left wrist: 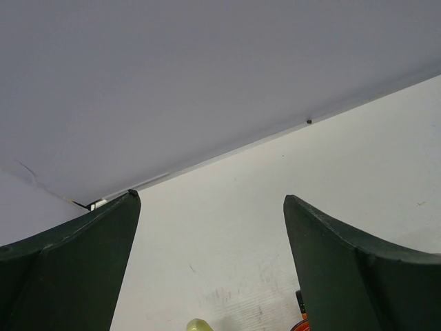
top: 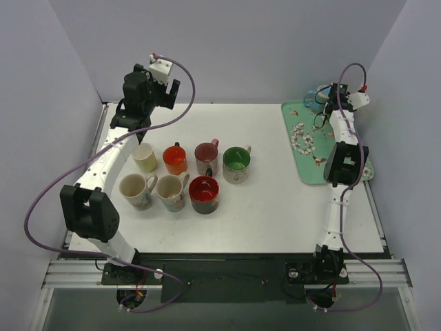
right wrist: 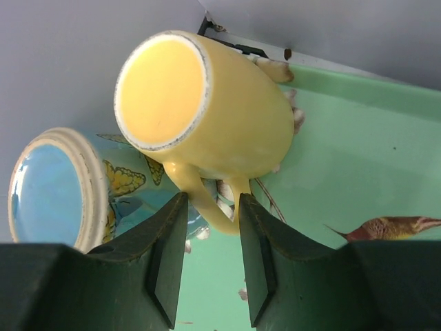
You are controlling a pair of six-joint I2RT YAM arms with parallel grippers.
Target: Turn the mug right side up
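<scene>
Widest first: the white table (top: 275, 207) has plenty of bare surface between the central cluster of upright mugs (top: 204, 194) and the green tray (top: 310, 172), which sits hard against the table's far-right edge. The left arm (top: 103, 165) reaches to the far-left corner. Its wrist view shows the left gripper (left wrist: 210, 198) with fingers spread wide, nothing between them, and the back wall close ahead.

Over to the right. From above, the right gripper (top: 329, 96) is over the tray's far corner, and the wrist hides the target. Only the right wrist view shows it. There's the yellow mug (right wrist: 234, 117), base towards the camera, mouth facing down at the tray. The two fingers (right wrist: 169, 255) are not yet closed on its handle. The blue butterfly mug (right wrist: 48, 179) stands just beside it, also inverted, and the wall is right behind, so it's tight there. Whether the yellow rim touches the tray, I cannot tell.
</scene>
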